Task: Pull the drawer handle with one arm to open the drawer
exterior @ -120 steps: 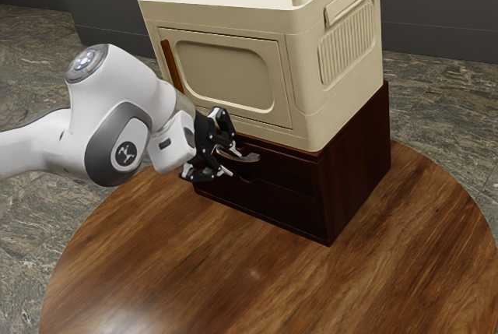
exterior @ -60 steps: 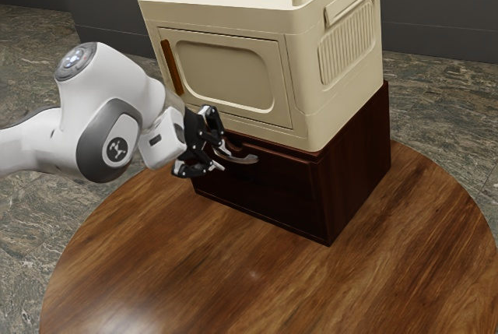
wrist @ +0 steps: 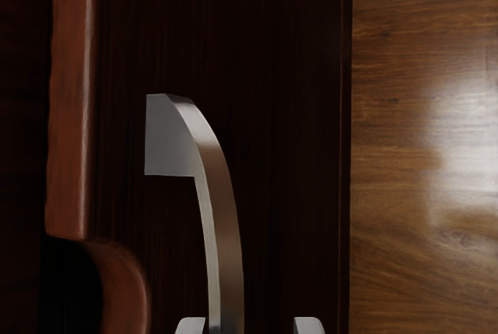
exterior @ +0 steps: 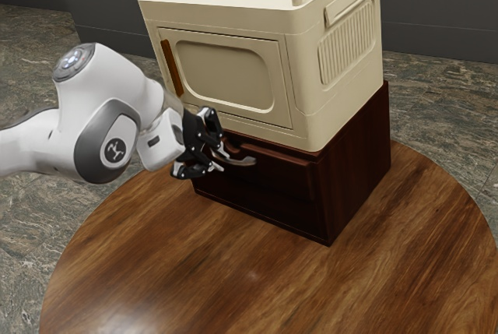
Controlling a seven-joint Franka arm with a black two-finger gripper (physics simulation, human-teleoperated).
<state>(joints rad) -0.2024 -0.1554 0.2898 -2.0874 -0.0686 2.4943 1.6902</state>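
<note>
A: Where do you have the drawer [exterior: 276, 182]?

B: You have it in the upper part of the dark cabinet [exterior: 362, 147], its front standing a little proud of the frame. It's slightly open for you, no more than that.

A: And the handle [exterior: 244, 161]?

B: On the drawer's front, a curved silver bar. Close up, you see one squared end meeting the wood, and the bow running down between your two fingertips.

A: So are you pinching it?

B: No. Your gripper [exterior: 223, 159] is spread around the handle, one finger to each side. The bar lies right beside one fingertip – you have a plain gap to the other.

A: What do you get near the handle?

B: The drawer's reddish top edge [wrist: 70, 116], with a rounded notch dipping into it.

A: And further out?

B: Above the drawer you find the cream unit [exterior: 315, 120], sitting on the cabinet. Its door [exterior: 226, 73] looks closed, with a brown strip [exterior: 170, 65] near one side, and two rails run along its top. Your arm [exterior: 117, 100] reaches in from the exterior view's left, and the cabinet stands on your round wooden table [exterior: 389, 229] – patterned floor [exterior: 443, 108] beyond.
</note>
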